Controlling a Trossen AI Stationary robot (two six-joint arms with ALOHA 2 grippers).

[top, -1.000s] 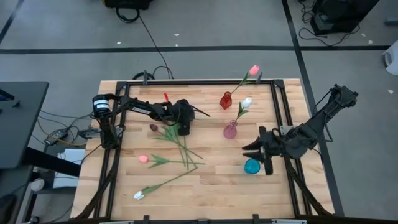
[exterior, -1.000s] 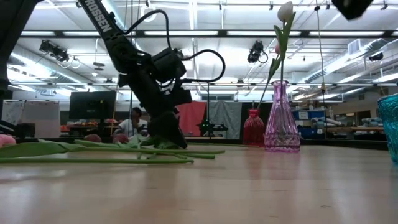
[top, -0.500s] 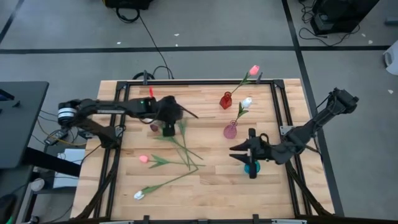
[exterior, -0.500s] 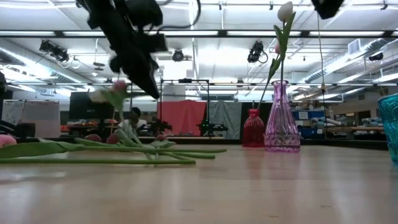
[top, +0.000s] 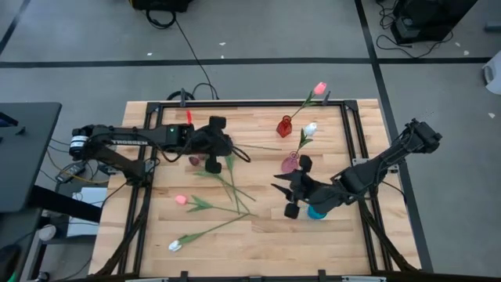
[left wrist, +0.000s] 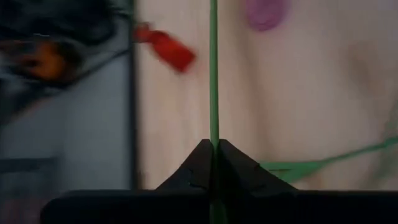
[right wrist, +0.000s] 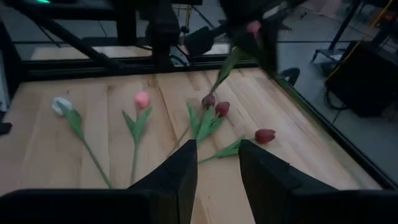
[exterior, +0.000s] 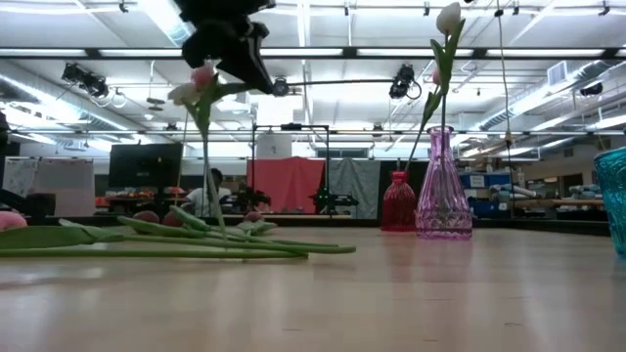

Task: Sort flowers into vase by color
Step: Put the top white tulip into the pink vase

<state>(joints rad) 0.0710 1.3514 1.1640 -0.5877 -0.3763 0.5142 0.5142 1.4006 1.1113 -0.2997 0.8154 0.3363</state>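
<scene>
My left gripper (top: 221,147) hangs above the table's left middle, shut on a pink flower (exterior: 202,76) whose thin stem (top: 262,148) sticks out toward the right. Maroon (top: 193,160), pink (top: 180,200) and white (top: 174,246) flowers lie flat on the wood. A red vase (top: 284,126) holds a pink flower (top: 319,88). A purple vase (top: 290,164) holds a white flower (top: 311,128). My right gripper (top: 283,199) hovers open right of centre with nothing between its fingers, pointing toward the lying flowers. My left gripper pinches the flower's stem (left wrist: 213,127) between its two fingertips, close to the head end. The stem runs on past the tips, along the fingers, which slant down from the table's left. The flower is lifted, head (exterior: 202,76) beside the gripper, a long leaf (exterior: 206,156) hanging down.
A teal vase (top: 317,210) stands by the right arm, partly hidden by it. A black frame (top: 348,141) borders the table. Bare wood lies along the near edge (top: 282,251). A small red object (top: 189,115) sits at the far left.
My left gripper has risen from the pile of flowers and drawn a little toward the table's left, rolling as it went. The pink flower has come up with it, clear of the others. My right gripper has travelled from beside the teal vase toward the table's centre.
</scene>
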